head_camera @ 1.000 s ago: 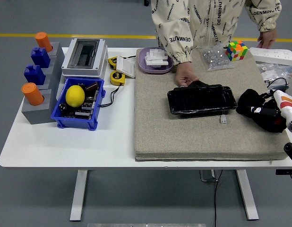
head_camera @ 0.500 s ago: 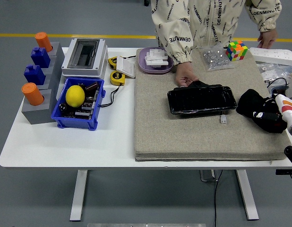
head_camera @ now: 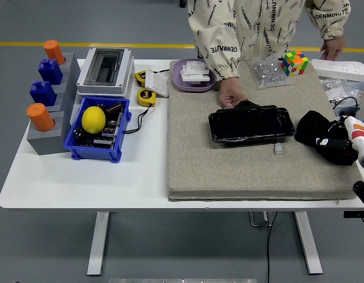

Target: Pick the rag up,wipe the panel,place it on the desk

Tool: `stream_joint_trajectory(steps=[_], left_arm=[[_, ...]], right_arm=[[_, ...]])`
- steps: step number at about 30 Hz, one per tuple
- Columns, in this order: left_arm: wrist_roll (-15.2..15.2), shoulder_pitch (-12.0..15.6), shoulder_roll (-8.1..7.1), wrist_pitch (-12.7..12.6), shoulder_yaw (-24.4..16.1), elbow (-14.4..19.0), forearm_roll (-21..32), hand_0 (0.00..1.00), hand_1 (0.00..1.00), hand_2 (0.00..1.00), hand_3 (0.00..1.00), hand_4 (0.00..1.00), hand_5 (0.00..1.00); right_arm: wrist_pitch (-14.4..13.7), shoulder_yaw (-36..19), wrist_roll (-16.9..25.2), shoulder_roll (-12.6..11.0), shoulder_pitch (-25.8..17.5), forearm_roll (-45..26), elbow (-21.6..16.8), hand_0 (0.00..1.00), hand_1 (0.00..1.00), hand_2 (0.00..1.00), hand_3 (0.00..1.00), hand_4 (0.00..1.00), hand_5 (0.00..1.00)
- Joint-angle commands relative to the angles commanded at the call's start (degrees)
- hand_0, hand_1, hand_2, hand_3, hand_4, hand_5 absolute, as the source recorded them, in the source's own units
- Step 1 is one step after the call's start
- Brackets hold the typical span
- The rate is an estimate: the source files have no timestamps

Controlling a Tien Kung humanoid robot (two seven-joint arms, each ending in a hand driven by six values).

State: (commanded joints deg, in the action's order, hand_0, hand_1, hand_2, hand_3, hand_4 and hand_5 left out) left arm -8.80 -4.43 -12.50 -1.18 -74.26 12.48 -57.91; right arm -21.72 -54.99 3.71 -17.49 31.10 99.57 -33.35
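The black panel lies flat in the middle of the grey felt mat. The black rag lies bunched on the mat just right of the panel. My right hand, black with a white and orange wrist, comes in from the right edge and rests against the rag's right side; black on black hides where the hand ends and the rag begins. A person's hand rests at the panel's far left corner. My left arm is out of view.
A small white connector lies by the panel's front edge. A colour cube, a bag of parts and a purple dish sit at the back. A blue bin holding a lemon stands on the left. The person's other hand is near a power strip.
My right hand has drawn back a little to the right and down along the rag. The rag, the panel and the person's hands have stayed where they were.
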Motion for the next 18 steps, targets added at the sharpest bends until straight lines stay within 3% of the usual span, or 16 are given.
stream_joint_trajectory(steps=[18], left_arm=[[-0.02, -0.03, 0.01, 0.03, 0.33, -0.02, 0.19, 0.605, 0.636, 0.636, 0.560, 0.632, 0.446]], right_arm=[[0.27, -0.19, -0.09, 1.72, 0.85, -0.09, 1.30, 0.572, 0.584, 0.649, 0.598, 0.998, 0.449]])
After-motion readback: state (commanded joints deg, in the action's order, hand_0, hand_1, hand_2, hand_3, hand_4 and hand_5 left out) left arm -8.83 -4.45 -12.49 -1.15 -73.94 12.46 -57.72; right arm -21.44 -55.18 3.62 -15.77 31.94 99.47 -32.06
